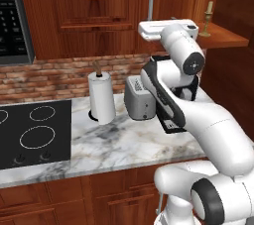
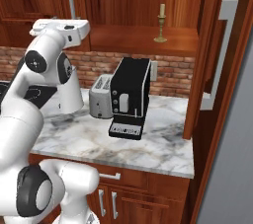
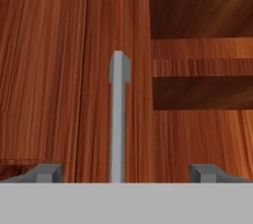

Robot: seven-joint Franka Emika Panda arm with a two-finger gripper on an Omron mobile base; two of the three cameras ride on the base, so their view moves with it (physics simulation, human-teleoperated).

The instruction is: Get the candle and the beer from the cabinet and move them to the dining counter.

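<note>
Gripper (image 3: 121,172) wide open astride cabinet (image 3: 59,70) bar handle (image 3: 118,119), candle (image 2: 161,23) on open shelf (image 2: 143,40) beyond

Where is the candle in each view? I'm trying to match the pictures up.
Left base view: the candle stands upper right, on the open cabinet shelf.
Right base view: upper middle, on that same shelf, above the black coffee machine.
Hand view: the candle is not in it.
Shared landmark: the silver toaster.
</note>
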